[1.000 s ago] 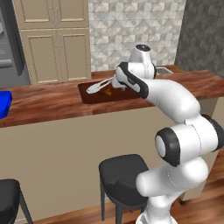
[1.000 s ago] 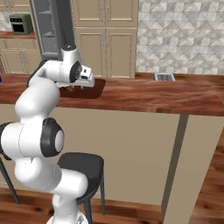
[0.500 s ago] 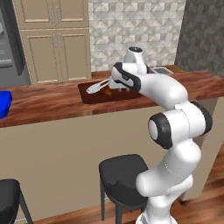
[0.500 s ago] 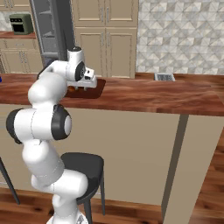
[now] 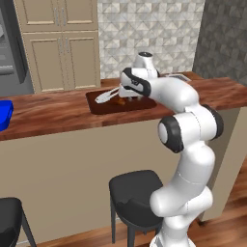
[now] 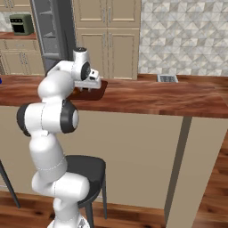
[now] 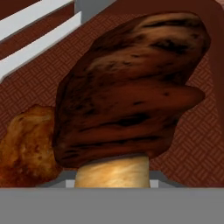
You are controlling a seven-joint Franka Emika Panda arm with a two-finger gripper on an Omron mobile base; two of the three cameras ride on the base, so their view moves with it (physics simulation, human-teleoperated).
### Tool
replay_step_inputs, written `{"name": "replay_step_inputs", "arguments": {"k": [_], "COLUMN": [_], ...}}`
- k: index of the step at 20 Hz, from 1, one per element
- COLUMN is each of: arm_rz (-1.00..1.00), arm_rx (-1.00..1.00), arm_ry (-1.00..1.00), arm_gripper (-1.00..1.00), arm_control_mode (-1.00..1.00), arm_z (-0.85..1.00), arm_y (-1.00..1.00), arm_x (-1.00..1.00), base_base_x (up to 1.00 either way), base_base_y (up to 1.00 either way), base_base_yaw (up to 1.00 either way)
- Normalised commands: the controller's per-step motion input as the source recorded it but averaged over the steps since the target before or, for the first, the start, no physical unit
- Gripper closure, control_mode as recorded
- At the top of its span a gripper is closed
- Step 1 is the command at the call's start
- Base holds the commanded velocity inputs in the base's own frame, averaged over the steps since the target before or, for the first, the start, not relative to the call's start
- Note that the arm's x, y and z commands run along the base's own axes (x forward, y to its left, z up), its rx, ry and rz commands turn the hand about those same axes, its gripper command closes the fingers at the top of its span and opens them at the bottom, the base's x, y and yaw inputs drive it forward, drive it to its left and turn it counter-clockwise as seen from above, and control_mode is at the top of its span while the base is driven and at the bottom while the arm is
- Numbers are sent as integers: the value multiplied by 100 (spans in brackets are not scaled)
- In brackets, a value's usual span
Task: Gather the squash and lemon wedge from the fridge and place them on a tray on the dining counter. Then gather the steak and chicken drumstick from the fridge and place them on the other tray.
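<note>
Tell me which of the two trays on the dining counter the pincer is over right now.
The dark brown tray, mid-counter with the pale-boned drumstick in it. The bright blue tray sits far off at the counter's left end, cut by the picture edge.

The other tray (image 5: 101, 105) lies on the dining counter (image 5: 58, 113), left of the tray (image 5: 4, 115).

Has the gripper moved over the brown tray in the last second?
No: the gripper hangs over the brown tray as before. Its elbow swung upright.
</note>
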Motion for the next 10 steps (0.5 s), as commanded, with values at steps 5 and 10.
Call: {"name": "replay_step_inputs", "arguments": {"k": [5, 10], "arm_rz": [0, 0], "arm_rx": [-2, -3], "arm_ry": [2, 1], "arm_gripper": [100, -100], "arm_control_mode": [-100, -100], "arm_z": [-26, -33], "arm_y": [2, 3], "arm_x": [13, -1], "base_base_x": [0, 0], "base_base_y": [0, 0], "base_base_yaw": [0, 0]}}
